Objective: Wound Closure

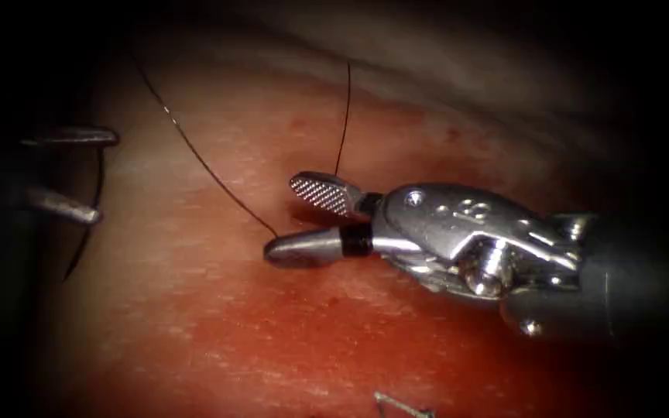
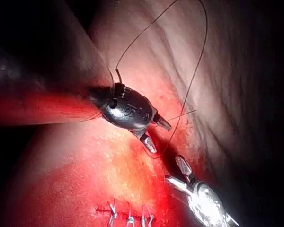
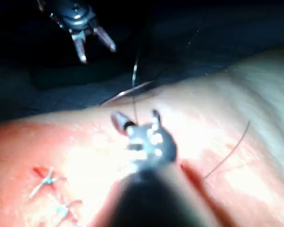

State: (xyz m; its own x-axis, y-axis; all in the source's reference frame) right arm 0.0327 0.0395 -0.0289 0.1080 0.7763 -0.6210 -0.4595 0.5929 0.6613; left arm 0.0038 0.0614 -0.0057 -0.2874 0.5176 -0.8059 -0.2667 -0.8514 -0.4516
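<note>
Right tool [image 1: 303,220] — fingers gaping, gripping nothing, hovering over tissue [image 1: 195,325] beside thread [image 1: 210,174]. Left tool [image 1: 79,174] — fingers parting, empty; needle [image 1: 90,224] lying alongside.

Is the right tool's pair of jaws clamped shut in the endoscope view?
No: the right tool has its jaws spread apart over the tissue, with thread running down to the lower jaw's tip.

right tool [image 1: 292,220]: in the middle, over the tissue [image 1: 195,325]
left tool [image 1: 94,174]: far to the left
thread [image 1: 210,174]: runs between the two tools
</note>
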